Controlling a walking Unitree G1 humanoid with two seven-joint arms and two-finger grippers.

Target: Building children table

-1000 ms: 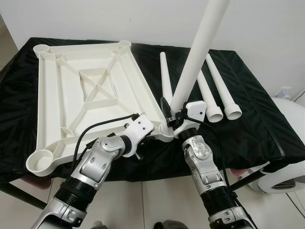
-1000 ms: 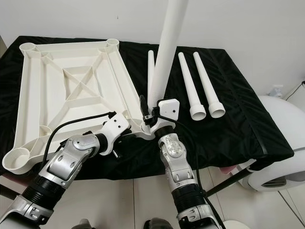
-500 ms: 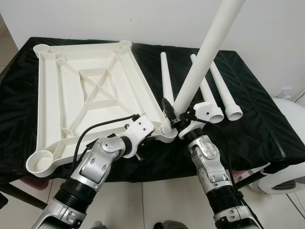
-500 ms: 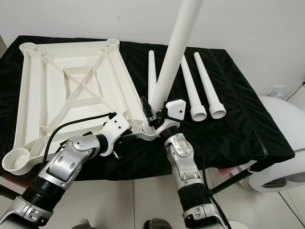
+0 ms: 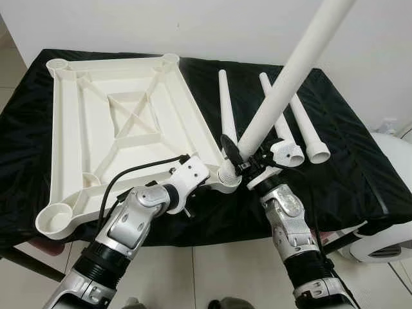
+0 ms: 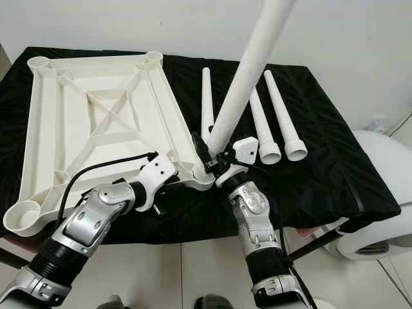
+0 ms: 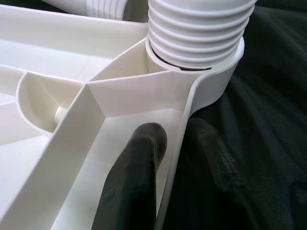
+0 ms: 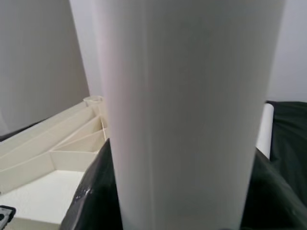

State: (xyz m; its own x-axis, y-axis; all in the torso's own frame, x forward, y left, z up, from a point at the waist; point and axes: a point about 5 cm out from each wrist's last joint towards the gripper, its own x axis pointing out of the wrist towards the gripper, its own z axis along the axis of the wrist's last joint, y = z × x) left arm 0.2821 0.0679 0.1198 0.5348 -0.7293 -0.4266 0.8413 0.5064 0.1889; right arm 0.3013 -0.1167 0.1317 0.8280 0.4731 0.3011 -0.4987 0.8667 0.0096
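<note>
Right end effector (image 5: 243, 166) pinching leg (image 5: 283, 84), threaded end in corner hole, tilted. Left end effector (image 7: 177, 143) pinching top (image 5: 71, 122) rim. You: three legs (image 5: 223, 106) left beyond.

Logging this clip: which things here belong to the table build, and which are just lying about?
In the job: tabletop frame, leg in the corner socket, three spare legs, left gripper, right gripper.

Lying about: black cloth, white appliance.

Bright even light, sharp head views; right wrist view soft.
</note>
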